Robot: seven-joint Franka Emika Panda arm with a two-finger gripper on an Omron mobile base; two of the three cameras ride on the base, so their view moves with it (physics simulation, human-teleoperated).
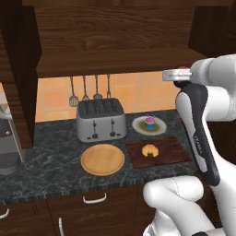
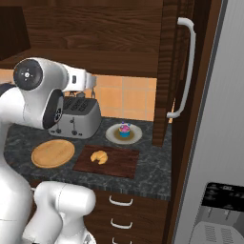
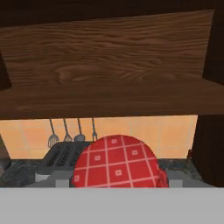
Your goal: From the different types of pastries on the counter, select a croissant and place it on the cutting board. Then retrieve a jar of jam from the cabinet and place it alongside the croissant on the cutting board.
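The jar of jam (image 3: 117, 162) shows a red checked top close up in the hand view, held in the air in front of the cabinet shelf (image 3: 109, 94). My gripper (image 1: 179, 76) is shut on it, just below shelf height and above the counter's right side; a bit of the red jar (image 1: 184, 69) peeks out beside the hand. The fingers are hidden behind the jar. The golden croissant (image 1: 150, 150) lies on the left half of the dark reddish cutting board (image 1: 170, 150), also seen as croissant (image 2: 99, 156) on board (image 2: 119, 162).
A pink-frosted cupcake (image 1: 149, 122) sits on a white plate (image 1: 159, 126) behind the board. A silver toaster (image 1: 100, 120) and a round tan wooden plate (image 1: 102, 159) stand to the left. The cabinet door (image 2: 171, 71) hangs open at right. A coffee machine (image 1: 7, 143) occupies the far left.
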